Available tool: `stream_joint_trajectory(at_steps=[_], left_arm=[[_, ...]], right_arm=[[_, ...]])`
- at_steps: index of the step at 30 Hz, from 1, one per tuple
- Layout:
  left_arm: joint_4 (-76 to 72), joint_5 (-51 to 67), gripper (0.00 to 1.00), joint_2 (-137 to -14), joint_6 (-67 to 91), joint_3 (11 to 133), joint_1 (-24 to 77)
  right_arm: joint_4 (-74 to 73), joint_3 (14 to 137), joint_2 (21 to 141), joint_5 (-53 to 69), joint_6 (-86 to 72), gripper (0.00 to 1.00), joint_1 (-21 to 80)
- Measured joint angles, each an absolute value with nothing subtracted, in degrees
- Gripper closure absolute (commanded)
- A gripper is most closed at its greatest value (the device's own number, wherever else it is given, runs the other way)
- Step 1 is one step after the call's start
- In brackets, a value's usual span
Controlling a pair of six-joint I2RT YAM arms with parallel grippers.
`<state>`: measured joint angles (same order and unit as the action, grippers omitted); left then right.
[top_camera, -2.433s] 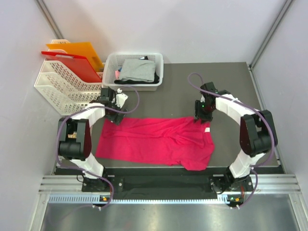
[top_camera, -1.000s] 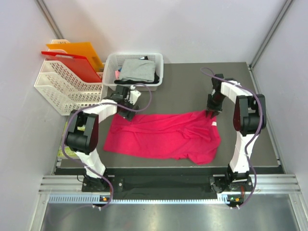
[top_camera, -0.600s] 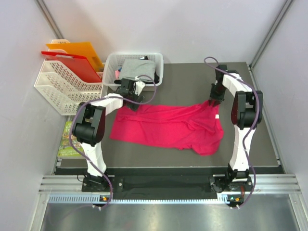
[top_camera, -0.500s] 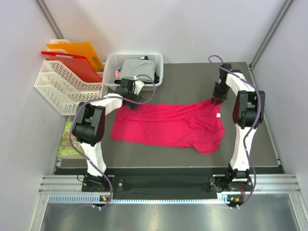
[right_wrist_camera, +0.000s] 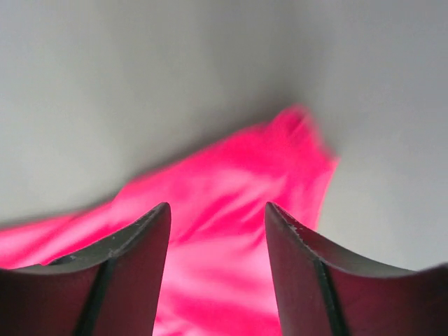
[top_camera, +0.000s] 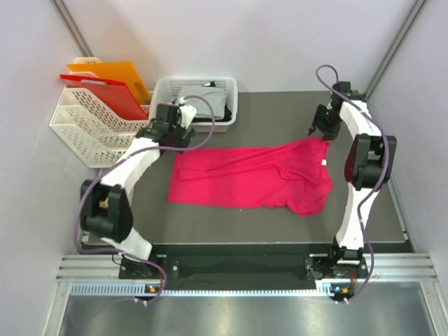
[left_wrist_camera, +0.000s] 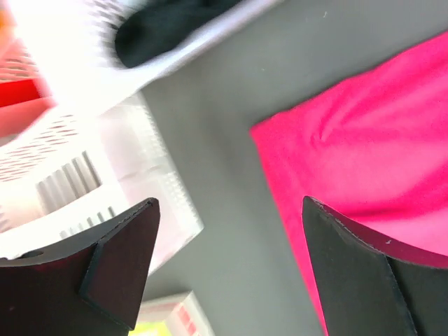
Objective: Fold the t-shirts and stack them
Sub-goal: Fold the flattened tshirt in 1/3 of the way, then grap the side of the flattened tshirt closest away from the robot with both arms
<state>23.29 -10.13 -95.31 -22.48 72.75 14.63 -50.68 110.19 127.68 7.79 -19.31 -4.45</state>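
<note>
The table [top_camera: 273,115] carries the pink shirt [top_camera: 252,178], spread just on the near side of the basket [top_camera: 196,78] and reaching well off to the basket's right. The end away from the basket is rumpled, with one sleeve jutting out. A fold made now would likely trap those creases, and the stack would sit crooked. The shirt's long axis runs parallel to the basket's long wall. The straight hem seems to lie below the basket, with the sleeves and white tag pointing away to its right. Inside the basket are a grey shirt [top_camera: 203,94] and a black one [left_wrist_camera: 168,21]. The left gripper [left_wrist_camera: 227,210], jaws wide and empty, hovers by the basket's near wall and could snag its rim. The right gripper [right_wrist_camera: 217,210], far to the basket's right, has its fingers parted above the shirt's corner, with no cloth between them.
</note>
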Motion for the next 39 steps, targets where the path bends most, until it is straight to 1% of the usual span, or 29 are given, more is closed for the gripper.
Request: stream_joint_trajectory(at_steps=[4, 7, 10, 13, 15, 18, 27, 34, 39], left_arm=[[28.0, -7.0, 0.13, -84.7, -22.9, 71.6, 14.8], [30.8, -4.6, 0.13, -76.9, -22.8, 65.2, 16.0], [34.8, -1.7, 0.13, -74.8, -22.3, 58.4, 17.6], [36.5, -0.6, 0.13, -75.9, -21.7, 52.8, 18.2], [37.4, -0.7, 0.13, -77.5, -21.2, 50.2, 18.2], [37.2, -1.4, 0.13, -80.5, -20.6, 49.0, 18.2], [33.3, -2.6, 0.13, -84.8, -19.8, 48.6, 18.1], [31.3, -2.8, 0.13, -87.2, -19.6, 48.6, 17.5], [31.1, -2.6, 0.13, -87.3, -19.6, 48.6, 16.8]], right_arm=[[-49.5, 102.7, 116.6, 7.1, -19.3, 0.4, 0.0], [-48.9, 91.2, 102.4, 5.3, -19.3, 0.4, 4.4], [-49.2, 78.8, 89.7, 4.1, -19.4, 0.4, 6.7], [-50.0, 68.1, 83.4, 2.6, -19.7, 0.4, 6.6], [-50.9, 61.4, 81.8, 1.9, -20.2, 0.41, 6.5], [-53.1, 55.7, 81.1, 1.5, -20.9, 0.4, 6.6], [-53.8, 51.0, 74.1, 1.1, -23.7, 0.41, 8.3], [-53.4, 45.5, 74.3, 1.0, -25.6, 0.42, 11.5], [-52.3, 45.0, 76.2, -0.2, -26.6, 0.43, 11.9]])
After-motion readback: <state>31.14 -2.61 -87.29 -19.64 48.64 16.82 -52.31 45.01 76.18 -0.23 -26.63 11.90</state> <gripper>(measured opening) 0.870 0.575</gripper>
